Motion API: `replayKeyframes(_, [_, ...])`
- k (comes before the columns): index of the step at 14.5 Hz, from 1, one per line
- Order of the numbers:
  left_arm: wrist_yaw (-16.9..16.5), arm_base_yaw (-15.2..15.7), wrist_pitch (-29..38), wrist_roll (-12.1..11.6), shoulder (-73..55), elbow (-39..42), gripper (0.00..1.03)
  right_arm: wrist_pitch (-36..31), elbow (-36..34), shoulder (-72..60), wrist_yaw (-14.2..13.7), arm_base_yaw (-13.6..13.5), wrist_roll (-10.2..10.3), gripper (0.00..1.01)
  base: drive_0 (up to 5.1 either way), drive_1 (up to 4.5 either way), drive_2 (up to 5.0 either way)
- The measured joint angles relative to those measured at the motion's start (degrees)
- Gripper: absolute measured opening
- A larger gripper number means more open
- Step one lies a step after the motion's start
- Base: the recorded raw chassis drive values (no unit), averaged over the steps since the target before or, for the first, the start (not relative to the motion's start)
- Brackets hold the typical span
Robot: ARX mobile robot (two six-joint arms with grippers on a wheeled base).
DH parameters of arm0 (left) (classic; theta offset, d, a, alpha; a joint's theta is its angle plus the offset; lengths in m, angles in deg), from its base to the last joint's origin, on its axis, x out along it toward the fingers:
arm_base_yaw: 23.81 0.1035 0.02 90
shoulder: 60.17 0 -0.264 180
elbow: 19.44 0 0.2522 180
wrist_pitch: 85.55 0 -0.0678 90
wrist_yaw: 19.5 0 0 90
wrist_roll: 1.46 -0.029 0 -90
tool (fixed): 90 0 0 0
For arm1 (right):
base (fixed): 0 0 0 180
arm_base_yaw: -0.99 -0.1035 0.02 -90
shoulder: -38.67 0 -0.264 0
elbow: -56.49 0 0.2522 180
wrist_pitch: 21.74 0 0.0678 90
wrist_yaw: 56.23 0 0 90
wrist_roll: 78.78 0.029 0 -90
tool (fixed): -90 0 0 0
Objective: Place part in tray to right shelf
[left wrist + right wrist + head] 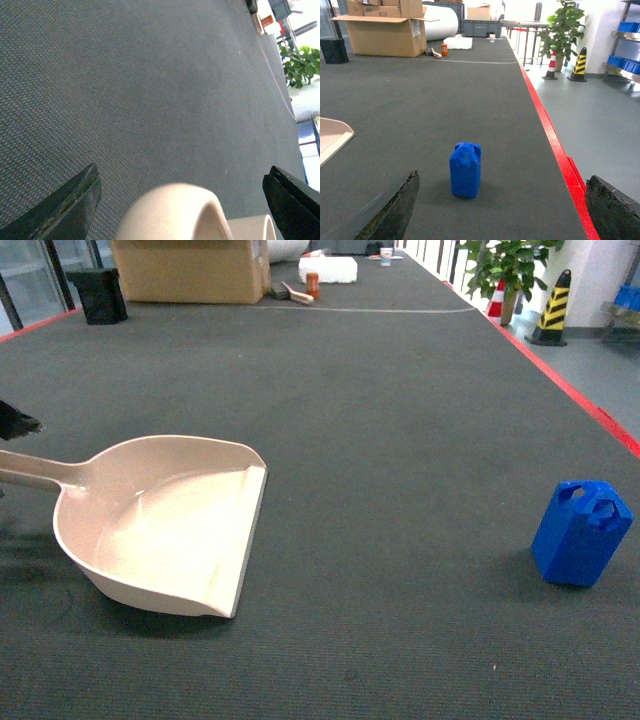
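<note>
1. The left fingers [60, 210] stand wide open, one dark tip at each lower corner of the left wrist view, with the rounded end of the tray handle [172, 212] between them; no touch shows.
2. The right fingers [390, 212] are spread open too, tips at the lower corners of the right wrist view, holding nothing.
3. The part [465, 170] stands upright on the desk [420, 110] ahead of the right fingers, between their tips but well apart from them, slotted end up.
4. In the head view the part [581, 532] sits at 3 o'clock near the right edge; the tray [165, 525] lies at 9 o'clock, well apart from it, its flat lip toward the part.
5. The tray holds nothing; bare dark mat lies between tray and part.
6. The red desk edge [555, 145] runs just right of the part.
7. From 10 to 12 o'clock, far off: a cardboard box [190, 270], a black bin [98, 295], a white block [328, 269] and a small orange thing [313, 283].
8. Beyond the desk at 1 o'clock stand a plant [505, 265] and a striped yellow-black cone [552, 308].
9. Blue crates on a rack [626, 37] show at the right wrist view's far right, cut off by the frame.
10. The tray handle runs out of the head view at left; only a dark scrap of the left arm [15, 422] shows there.
</note>
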Motion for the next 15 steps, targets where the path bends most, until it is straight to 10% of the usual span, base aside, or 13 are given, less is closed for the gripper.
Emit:
replayKeyframes(6, [-5.6, -1.0, 7.3, 7.5, -4.1, -3.2, 0.27, 0.0, 0.0, 0.0, 0.0, 0.0, 0.0, 0.98, 0.0, 0.00, 0.0])
replayKeyframes(7, [-6.0, -1.2, 10.3, 11.6, -4.1, -2.1, 0.17, 0.0, 0.0, 0.0, 0.0, 0.0, 0.0, 0.98, 0.0, 0.00, 0.0])
replayKeyframes(11, [-6.8, -4.3, 20.3, 17.7, 4.3, 7.0, 0.12, 0.0, 0.0, 0.0, 0.0, 0.0, 0.0, 0.98, 0.0, 0.00, 0.0])
replayKeyframes(15, [-5.4, -14.4, 23.6, 23.4, 13.8, 10.1, 0.12, 0.0, 0.0, 0.0, 0.0, 0.0, 0.0, 0.98, 0.0, 0.00, 0.0])
